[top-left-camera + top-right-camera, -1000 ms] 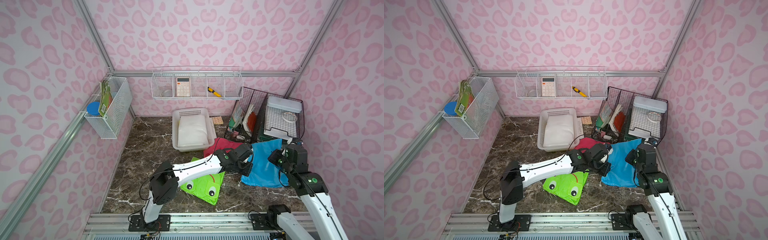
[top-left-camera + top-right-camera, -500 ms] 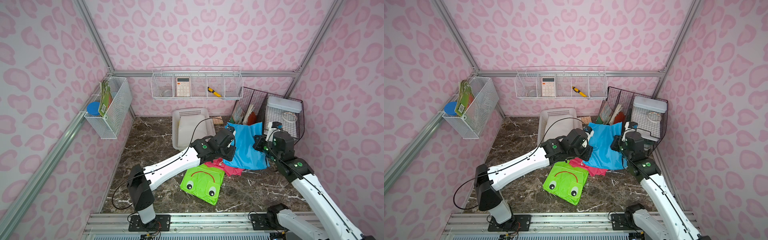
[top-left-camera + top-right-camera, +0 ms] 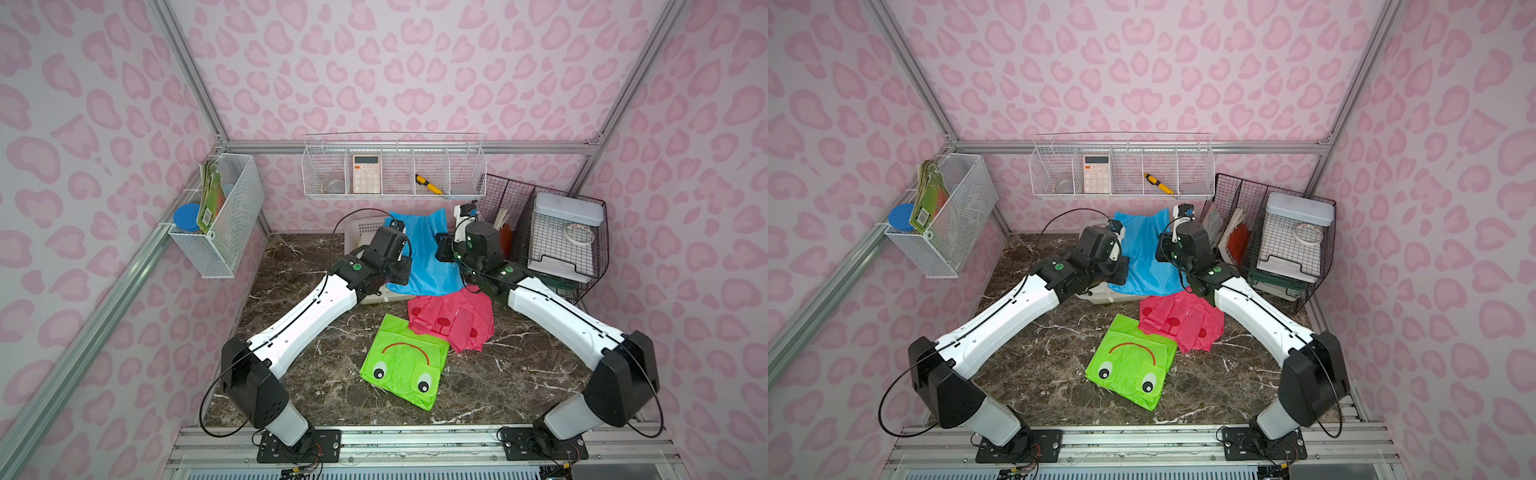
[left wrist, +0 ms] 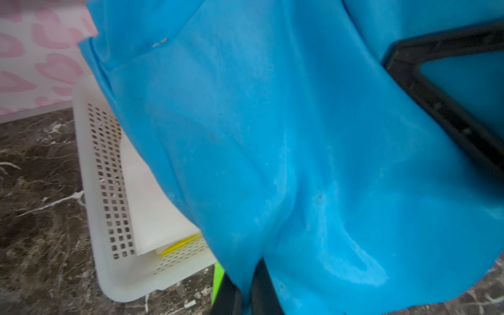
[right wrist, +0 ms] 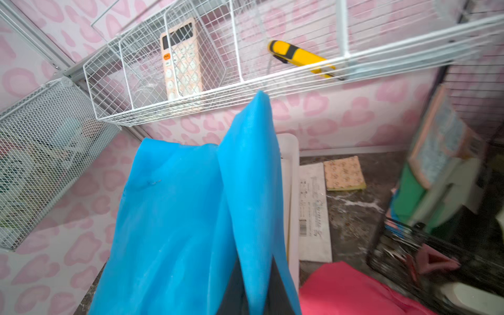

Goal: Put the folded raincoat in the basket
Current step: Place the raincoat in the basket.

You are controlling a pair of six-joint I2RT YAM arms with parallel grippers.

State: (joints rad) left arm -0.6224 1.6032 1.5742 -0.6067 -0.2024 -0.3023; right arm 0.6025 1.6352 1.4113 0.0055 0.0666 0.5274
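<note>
Raincoat (image 3: pixel 422 253) lifted off the table (image 3: pixel 307 361), now over the basket (image 3: pixel 360 227)
A second ago the blue coat already hung from both hands at the right; now it hangs above the white basket, so only lowering and release seem left. Left hand (image 4: pixel 246 291) and right hand (image 5: pixel 253 297) each pinch its cloth tight. Print on the white packet (image 5: pixel 313 212) beside the basket is too blurred to read
</note>
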